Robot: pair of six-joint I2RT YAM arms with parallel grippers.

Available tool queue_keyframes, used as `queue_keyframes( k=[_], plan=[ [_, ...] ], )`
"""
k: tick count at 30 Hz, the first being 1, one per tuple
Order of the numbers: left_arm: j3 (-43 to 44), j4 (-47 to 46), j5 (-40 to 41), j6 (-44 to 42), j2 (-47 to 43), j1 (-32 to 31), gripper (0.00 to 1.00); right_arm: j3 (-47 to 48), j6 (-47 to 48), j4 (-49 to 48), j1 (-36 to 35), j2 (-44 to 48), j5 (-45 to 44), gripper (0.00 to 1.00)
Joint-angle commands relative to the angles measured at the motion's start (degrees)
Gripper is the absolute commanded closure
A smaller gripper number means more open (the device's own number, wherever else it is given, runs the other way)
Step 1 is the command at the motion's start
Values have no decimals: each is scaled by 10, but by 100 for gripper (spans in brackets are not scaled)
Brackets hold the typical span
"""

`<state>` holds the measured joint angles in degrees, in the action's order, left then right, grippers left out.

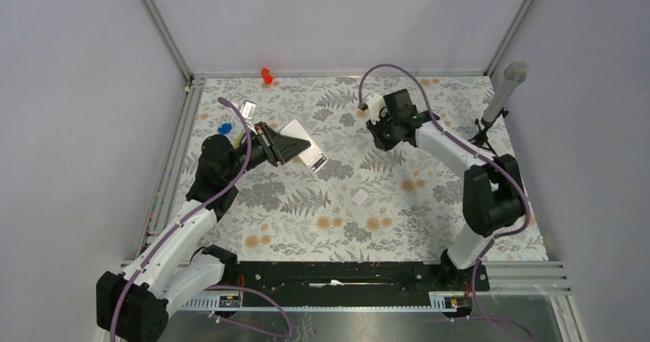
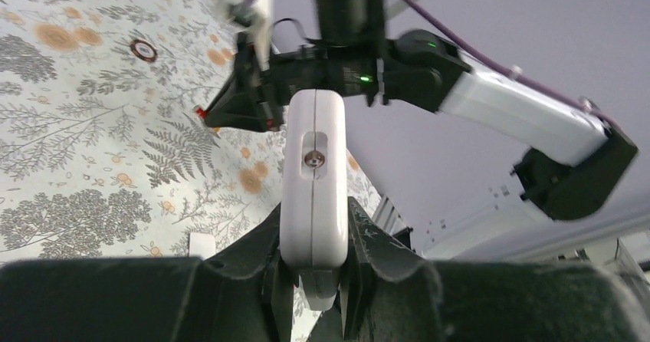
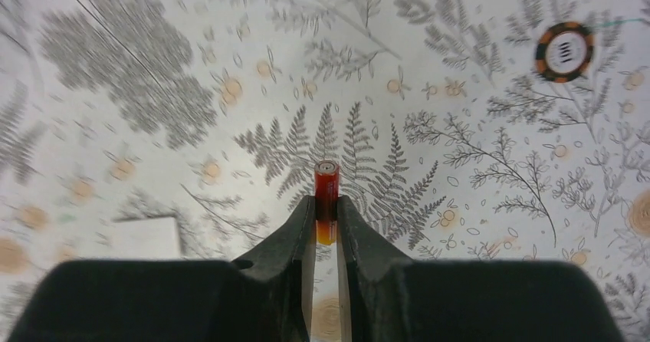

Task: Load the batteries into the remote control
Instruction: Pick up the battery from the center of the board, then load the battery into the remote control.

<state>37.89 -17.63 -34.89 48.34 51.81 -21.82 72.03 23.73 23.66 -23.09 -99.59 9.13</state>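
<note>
My left gripper (image 1: 285,147) is shut on the white remote control (image 1: 305,148) and holds it above the mat, left of centre. In the left wrist view the remote (image 2: 313,166) stands edge-on between the fingers of that gripper (image 2: 314,223), its far end pointing at the right arm. My right gripper (image 1: 379,135) hovers at the back centre, apart from the remote. In the right wrist view that gripper (image 3: 326,213) is shut on a red-and-yellow battery (image 3: 326,189), whose tip sticks out past the fingertips above the mat. The battery's red tip also shows in the left wrist view (image 2: 201,113). No other battery is in view.
A small white flat piece (image 1: 360,196) lies on the floral mat near the middle. A bright red plastic piece (image 1: 267,74) sits at the back edge. A blue item (image 1: 224,128) and a white item (image 1: 247,108) lie back left. A dark ring (image 3: 564,50) lies on the mat. A grey post (image 1: 504,89) stands back right.
</note>
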Motion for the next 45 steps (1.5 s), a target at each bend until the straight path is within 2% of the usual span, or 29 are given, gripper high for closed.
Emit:
queue_keyframes(
  k=[1, 6, 9, 10, 13, 18, 24, 30, 37, 45],
  plan=[
    [-2, -54, 85, 31, 1, 0, 100, 5, -196, -58, 3, 77, 17, 91],
    [-37, -116, 149, 102, 13, -1, 100, -52, -381, -122, 3, 171, 12, 90],
    [-53, -159, 168, 135, 28, -5, 100, -85, -521, -168, 2, 220, 49, 91],
    [-57, -171, 175, 139, 34, -8, 100, -96, -593, -189, 2, 234, 62, 91],
    [-66, -202, 207, 148, 53, -23, 100, -134, -712, -282, -24, 273, 92, 93],
    [-81, -245, 251, 180, 70, -43, 100, -130, -738, -340, -139, 309, -16, 93],
    [-113, -288, 309, 215, 68, -62, 100, -100, -810, -304, -196, 301, -108, 95],
    [-141, -310, 373, 246, 58, -72, 100, -59, -801, -224, -230, 285, -197, 94],
    [-147, -335, 381, 280, 69, -74, 100, -13, -777, -177, -256, 248, -223, 93],
    [-161, -371, 367, 302, 85, -74, 100, 4, -792, -150, -262, 220, -219, 93]
  ],
)
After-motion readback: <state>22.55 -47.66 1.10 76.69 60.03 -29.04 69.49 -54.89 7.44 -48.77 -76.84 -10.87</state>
